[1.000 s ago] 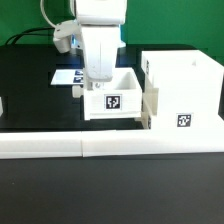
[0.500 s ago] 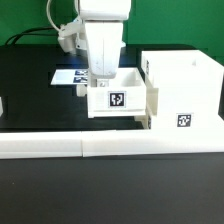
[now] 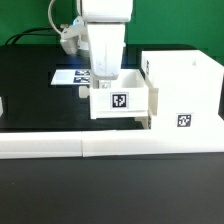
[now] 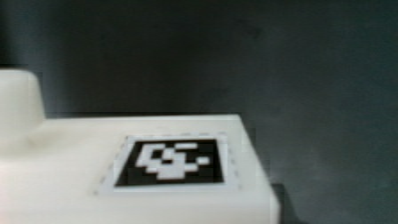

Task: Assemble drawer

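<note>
The tall hollow box shell (image 3: 186, 92) of the drawer stands at the exterior view's right, a marker on its front. A small white tray (image 3: 120, 102) with a marker on its front face lies just left of the shell, its right end at the shell's opening. A small knob (image 3: 80, 91) sticks out of the tray's left end. My gripper (image 3: 103, 80) reaches down onto the tray's back left part and holds it; the fingertips are hidden behind the tray wall. The wrist view shows the tray's marked face (image 4: 173, 160) close up and no fingers.
The marker board (image 3: 66, 75) lies on the black table behind the tray. The long low white border wall (image 3: 110, 146) runs along the front. A white part (image 3: 2, 104) is cut off at the exterior view's left edge.
The tray and my gripper have slid together toward the exterior view's right, closing the gap to the box shell.
</note>
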